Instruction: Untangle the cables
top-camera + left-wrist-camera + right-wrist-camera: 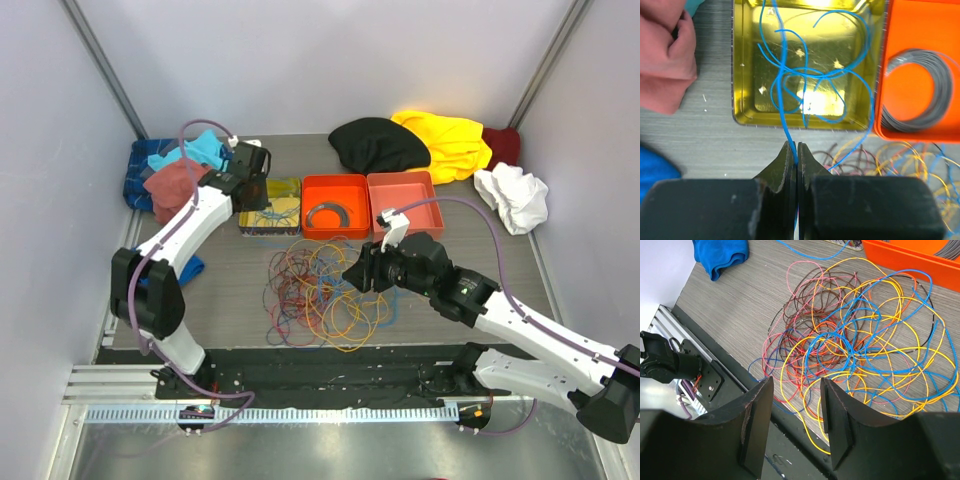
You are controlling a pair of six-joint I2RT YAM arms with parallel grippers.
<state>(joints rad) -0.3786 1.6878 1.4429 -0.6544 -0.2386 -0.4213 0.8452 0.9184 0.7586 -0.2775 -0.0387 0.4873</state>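
Note:
The cables (325,290) lie in a loose tangle of yellow, orange, blue, red and dark wires at the table's middle front, also in the right wrist view (860,345). My left gripper (797,150) is shut on a blue cable (782,85) that runs up and loops inside the yellow tin (740,60). In the top view the left gripper (250,185) hangs over that tin (285,218). My right gripper (796,405) is open and empty above the tangle's near edge; in the top view it (358,272) sits at the tangle's right side.
An orange tray (314,188) holds a grey coiled strip (328,214); a pink tray (402,205) stands to its right. Cloths lie at the back: blue and red (170,175), black (378,145), yellow (445,140), white (512,195). A blue cloth (720,255) lies left.

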